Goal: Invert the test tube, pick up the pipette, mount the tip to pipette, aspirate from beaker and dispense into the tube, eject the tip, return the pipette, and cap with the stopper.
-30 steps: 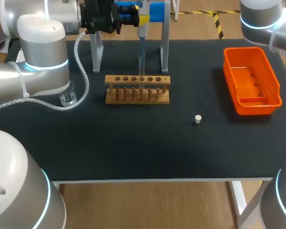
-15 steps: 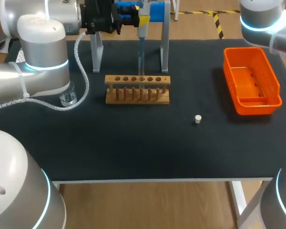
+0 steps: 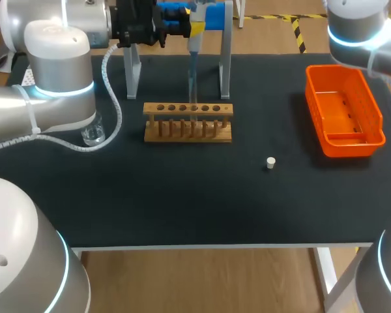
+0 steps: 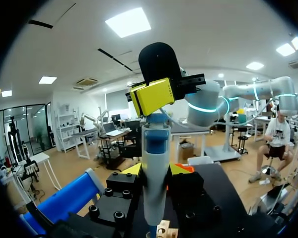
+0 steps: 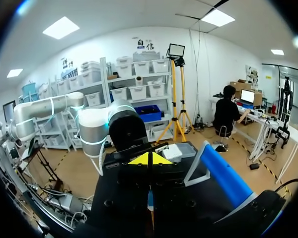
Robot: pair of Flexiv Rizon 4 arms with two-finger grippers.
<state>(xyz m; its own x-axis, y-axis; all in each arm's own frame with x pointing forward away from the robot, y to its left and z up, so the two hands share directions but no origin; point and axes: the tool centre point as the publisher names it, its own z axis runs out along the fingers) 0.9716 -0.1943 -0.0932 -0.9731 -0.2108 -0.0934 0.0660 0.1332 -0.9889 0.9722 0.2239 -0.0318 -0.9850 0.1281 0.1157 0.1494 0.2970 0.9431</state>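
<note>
My left gripper point(image 3: 182, 25) is shut on the pipette point(image 3: 193, 45) at the back of the table and holds it upright. The pipette's thin tip point(image 3: 193, 81) points down at a hole of the wooden tube rack point(image 3: 188, 122). Any tube standing there is too faint to make out. In the left wrist view the grey and blue pipette point(image 4: 155, 163) stands between the fingers of the left gripper point(image 4: 155, 172), with the rack point(image 4: 164, 230) below it. The beaker point(image 3: 93, 134) stands left of the rack. The white stopper point(image 3: 270, 163) lies alone to the rack's right. My right gripper point(image 5: 149, 159) is shut on nothing.
An orange tray point(image 3: 378, 124) sits at the right side of the table. Two legs of a metal stand point(image 3: 225, 62) rise behind the rack, on either side of the pipette. My right arm point(image 3: 355, 26) hangs above the back right corner.
My right arm's joint at the back right has drifted slightly to the left. The left arm, the pipette and the things on the table have not moved.
</note>
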